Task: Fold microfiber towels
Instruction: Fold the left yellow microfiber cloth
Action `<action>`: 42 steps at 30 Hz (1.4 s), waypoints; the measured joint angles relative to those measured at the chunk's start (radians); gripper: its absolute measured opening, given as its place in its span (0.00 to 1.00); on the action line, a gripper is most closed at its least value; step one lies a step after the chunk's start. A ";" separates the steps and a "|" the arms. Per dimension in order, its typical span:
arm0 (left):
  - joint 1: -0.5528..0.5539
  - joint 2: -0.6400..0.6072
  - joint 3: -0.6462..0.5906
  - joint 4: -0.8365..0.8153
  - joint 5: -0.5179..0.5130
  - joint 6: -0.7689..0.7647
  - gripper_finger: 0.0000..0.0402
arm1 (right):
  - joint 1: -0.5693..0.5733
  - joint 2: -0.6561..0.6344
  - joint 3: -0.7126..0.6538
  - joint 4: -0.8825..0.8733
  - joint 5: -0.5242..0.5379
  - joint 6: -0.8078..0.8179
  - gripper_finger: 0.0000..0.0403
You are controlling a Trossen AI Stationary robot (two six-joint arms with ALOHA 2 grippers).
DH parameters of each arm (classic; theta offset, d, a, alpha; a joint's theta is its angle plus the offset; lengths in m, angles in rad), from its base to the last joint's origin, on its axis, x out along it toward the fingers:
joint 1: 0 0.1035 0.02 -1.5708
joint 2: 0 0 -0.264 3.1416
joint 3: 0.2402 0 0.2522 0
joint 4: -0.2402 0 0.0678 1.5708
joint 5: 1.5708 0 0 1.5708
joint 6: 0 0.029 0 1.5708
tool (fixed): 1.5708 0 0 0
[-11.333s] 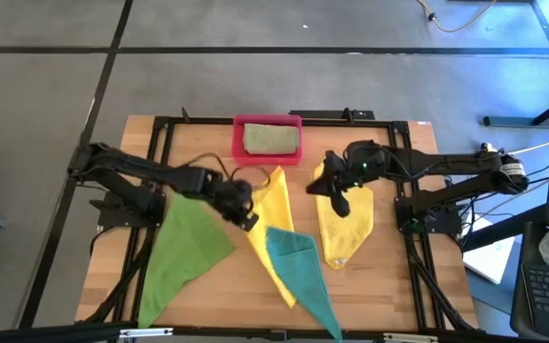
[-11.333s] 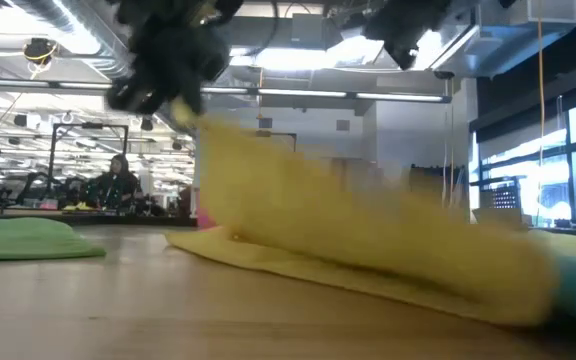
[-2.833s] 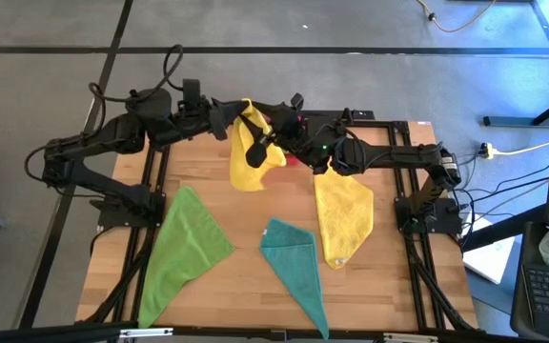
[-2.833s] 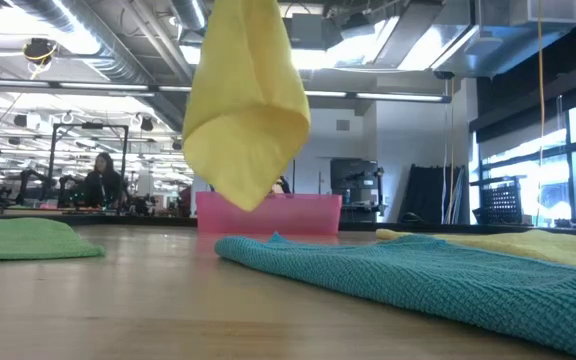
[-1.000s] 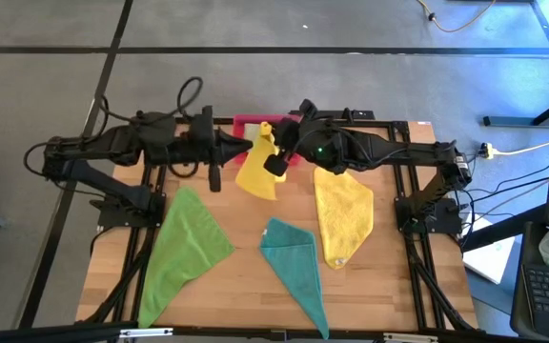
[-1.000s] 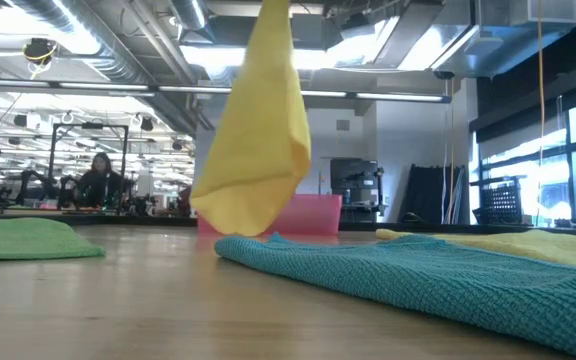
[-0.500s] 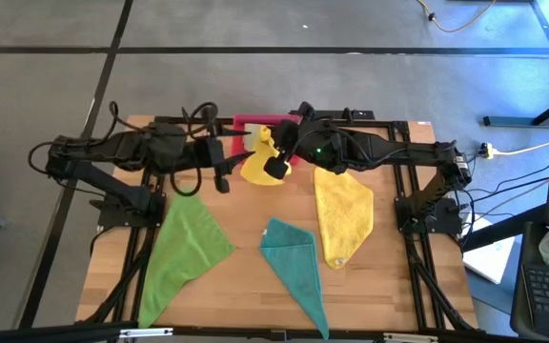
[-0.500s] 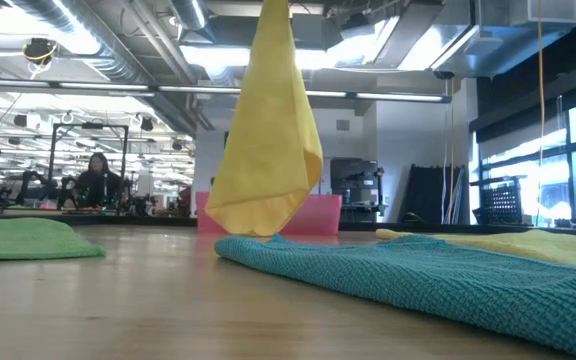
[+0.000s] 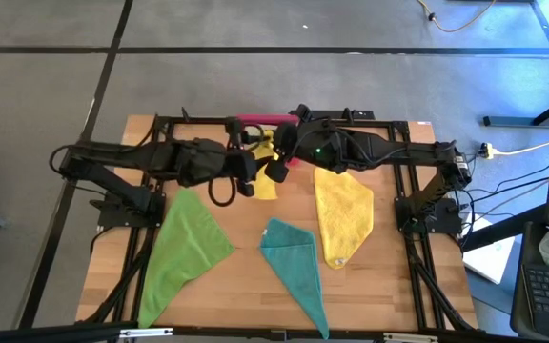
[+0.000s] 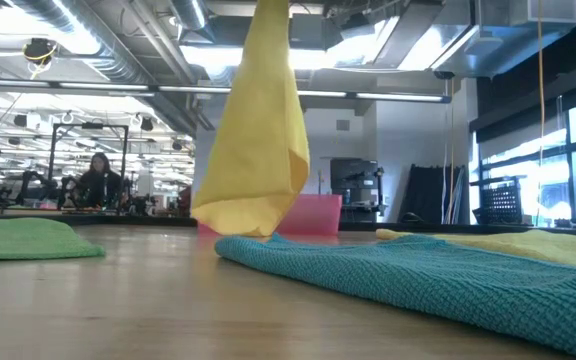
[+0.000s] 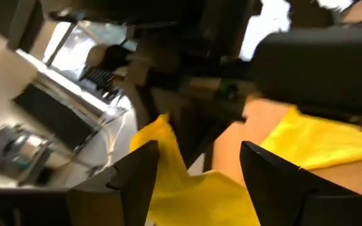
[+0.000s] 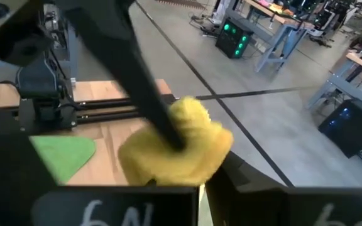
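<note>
On the wooden desk [image 9: 389, 276], left of the pink tray [image 10: 313, 213], a bright green towel [image 9: 184, 248] lies flat; a teal towel [image 9: 294, 259] lies nearer the desk's front than the tray, with a yellow towel [image 9: 343, 214] spread just right of it. The left gripper [image 9: 248, 170] reaches in level beside the tray, fingers [image 11: 136, 179] apart, empty. The right gripper [image 9: 276, 170] sits close beside it, fingers clamped on a hanging yellow towel [image 10: 258, 130], whose lower edge hangs in front of the tray.
</note>
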State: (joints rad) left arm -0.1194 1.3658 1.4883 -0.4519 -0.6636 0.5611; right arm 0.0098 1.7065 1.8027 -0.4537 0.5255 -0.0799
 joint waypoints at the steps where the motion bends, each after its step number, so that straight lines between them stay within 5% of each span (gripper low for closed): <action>1: -0.003 0.000 0.000 -0.001 -0.029 0.001 0.54 | 0.000 0.000 0.000 -0.002 0.000 0.000 0.04; 18: -0.009 -0.006 0.000 0.046 -0.253 0.001 0.54 | 0.005 0.000 0.000 -0.020 -0.002 0.000 0.04; 31: -0.005 -0.006 0.000 0.139 -0.261 -0.009 0.54 | 0.015 0.000 0.000 -0.073 -0.004 0.060 0.04; 42: -0.005 -0.006 0.000 0.127 -0.261 -0.012 0.44 | 0.022 0.000 0.000 -0.059 0.004 0.068 0.04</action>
State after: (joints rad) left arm -0.1246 1.3594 1.4883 -0.3248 -0.9245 0.5491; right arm 0.0319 1.7065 1.8030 -0.5125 0.5297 -0.0118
